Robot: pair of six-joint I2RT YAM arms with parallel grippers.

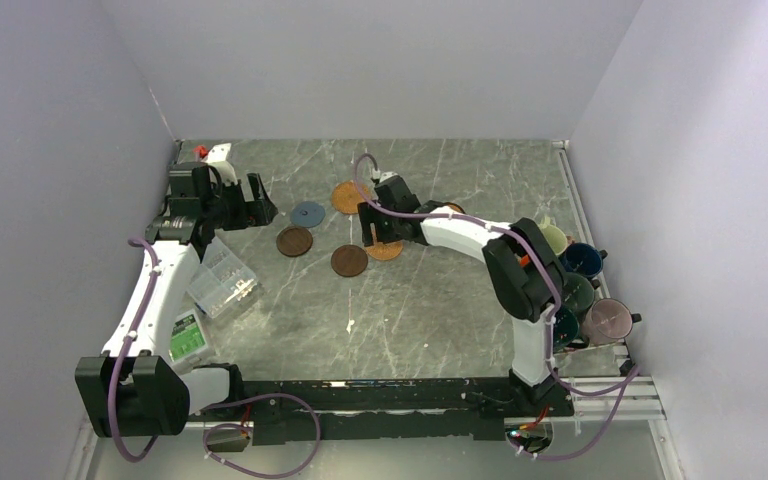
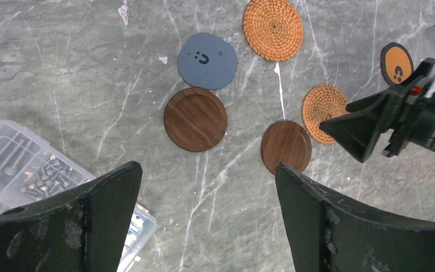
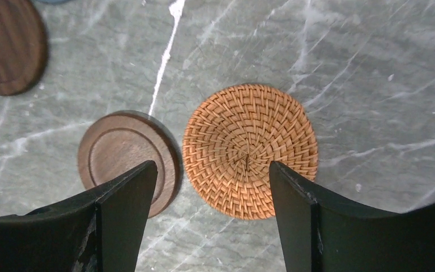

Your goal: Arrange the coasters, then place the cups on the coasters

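Note:
Six coasters lie mid-table: a blue-grey one [image 2: 207, 60], two dark brown [image 2: 195, 119] [image 2: 286, 145], two tan woven [image 2: 273, 28] [image 2: 324, 105], and a black one with an orange face [image 2: 397, 63]. My right gripper [image 3: 210, 170] hangs open just above the nearer woven coaster [image 3: 249, 150], its fingers either side of the coaster's near part; a brown coaster [image 3: 126, 158] lies beside it. My left gripper [image 2: 207, 167] is wide open over bare table, holding nothing. The cups stand bunched at the right edge: cream [image 1: 554, 238], dark blue [image 1: 582, 260], dark green [image 1: 575, 292], mauve-grey [image 1: 607, 320].
A clear plastic box [image 1: 222, 280] of small parts lies by the left arm, with a green-labelled box [image 1: 188, 335] nearer the base. The right arm [image 1: 460, 232] stretches across the middle toward the coasters. Walls close in on both sides.

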